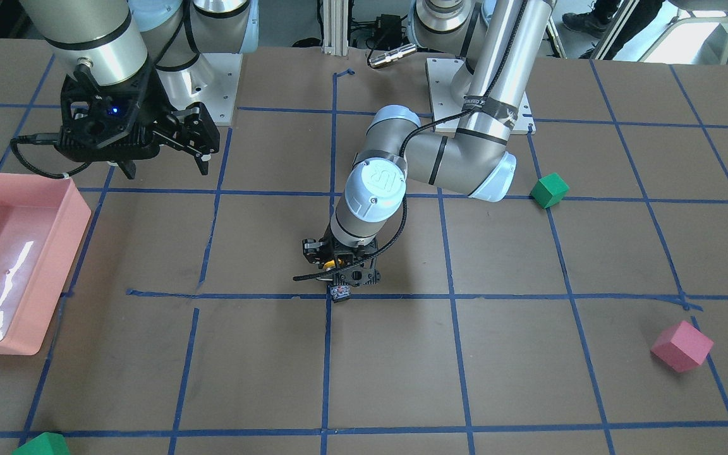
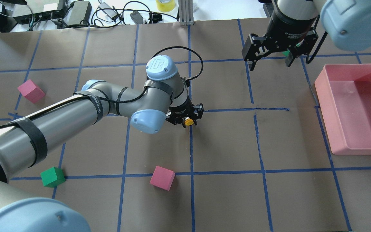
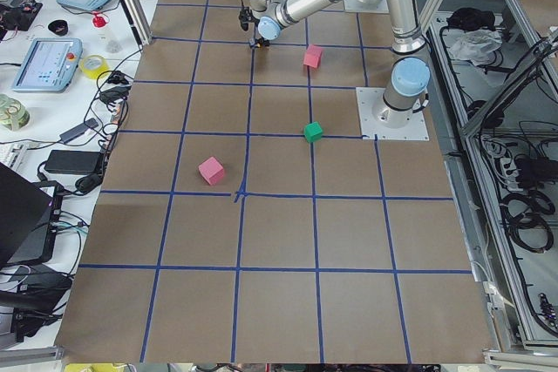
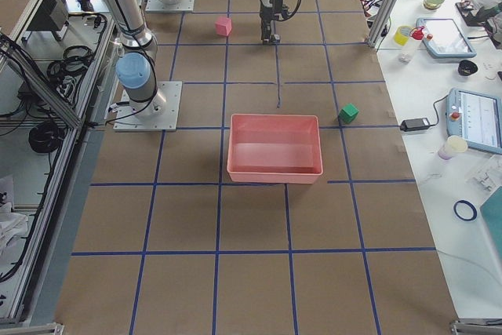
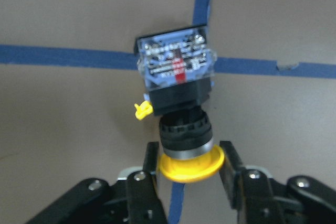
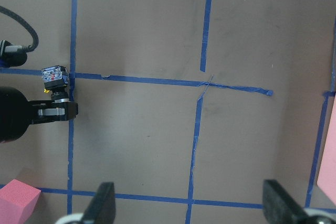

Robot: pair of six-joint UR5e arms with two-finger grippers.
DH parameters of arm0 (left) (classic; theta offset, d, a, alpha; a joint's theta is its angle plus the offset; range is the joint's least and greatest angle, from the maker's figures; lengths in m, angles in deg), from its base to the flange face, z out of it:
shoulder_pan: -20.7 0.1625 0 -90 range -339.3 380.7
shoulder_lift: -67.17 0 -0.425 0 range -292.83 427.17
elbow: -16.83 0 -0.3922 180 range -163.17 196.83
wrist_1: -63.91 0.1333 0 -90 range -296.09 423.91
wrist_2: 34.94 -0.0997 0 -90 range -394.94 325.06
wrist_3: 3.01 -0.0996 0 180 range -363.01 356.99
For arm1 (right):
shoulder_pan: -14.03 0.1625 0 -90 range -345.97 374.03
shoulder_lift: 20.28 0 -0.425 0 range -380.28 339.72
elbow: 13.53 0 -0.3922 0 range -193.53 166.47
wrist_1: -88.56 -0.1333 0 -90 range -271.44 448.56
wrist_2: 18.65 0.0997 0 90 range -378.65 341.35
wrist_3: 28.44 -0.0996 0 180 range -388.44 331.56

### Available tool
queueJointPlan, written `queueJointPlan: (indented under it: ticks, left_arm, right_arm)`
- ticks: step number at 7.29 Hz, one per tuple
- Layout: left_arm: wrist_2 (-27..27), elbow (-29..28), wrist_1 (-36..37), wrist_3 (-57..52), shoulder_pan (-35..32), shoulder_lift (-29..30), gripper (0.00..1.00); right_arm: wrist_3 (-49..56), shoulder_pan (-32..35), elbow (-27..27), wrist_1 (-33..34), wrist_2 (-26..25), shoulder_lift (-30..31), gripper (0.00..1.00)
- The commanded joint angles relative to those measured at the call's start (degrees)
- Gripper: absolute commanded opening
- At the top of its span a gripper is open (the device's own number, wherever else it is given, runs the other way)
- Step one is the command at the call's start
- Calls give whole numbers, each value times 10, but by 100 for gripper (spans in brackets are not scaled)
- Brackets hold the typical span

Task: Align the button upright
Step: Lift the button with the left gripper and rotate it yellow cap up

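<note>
Front-facing view first: the left arm (image 1: 440, 158) reaches out from its base, elbow bent and wrist tipped steeply down over the middle of the table (image 1: 528, 379). The left gripper (image 1: 337, 265) sits low at a tape crossing (image 1: 328, 295), and the button (image 1: 339, 293) pokes out beneath it, base block toward the camera. The right gripper (image 1: 167, 165) hangs high near its own base, beside the pink tray (image 1: 64, 265), splayed wide with nothing in it. Overhead now: the left forearm sweeps in across the table with the wrist folded down, and the round yellow cap peeks out at the gripper's near edge. From the left end, the near arm stretches far down the table, a pink cube (image 3: 313, 57) near its tip. From the right end, that far arm's wrist points down at the crossing. Left wrist camera, and here it's plain: both fingers (image 5: 151, 163) press the sides of the yellow cap, clamped on it. The black body and base block run away from the gripper, the base over the crossing. Right wrist camera: its fingertips stand far apart, and the button shows side-on, not upright.
</note>
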Motion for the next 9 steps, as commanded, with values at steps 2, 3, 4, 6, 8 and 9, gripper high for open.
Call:
queueJointPlan:
  ticks: [2,3,4,6,8,9]
  left_arm:
    - [118,-48,-156,90,50,-21,0]
    - [192,-43,-159,160,72,-24,0]
    - [259,-37,-161,211,78,-23,0]
    - [415,-15,-162,281,135,-14,0]
    - [518,59,-168,223,184,-10,0]
    - [564,89,-173,183,206,-6,0]
  right_arm:
    - [0,0,0,-1,-1,0,100]
    - [0,0,0,-1,-1,0,100]
    - [0,0,-1,-1,-1,0,100]
    - [0,0,-1,-2,-2,0,100]
    - [0,0,-1,-2,-2,0,100]
    - [0,0,-1,-2,-2,0,100]
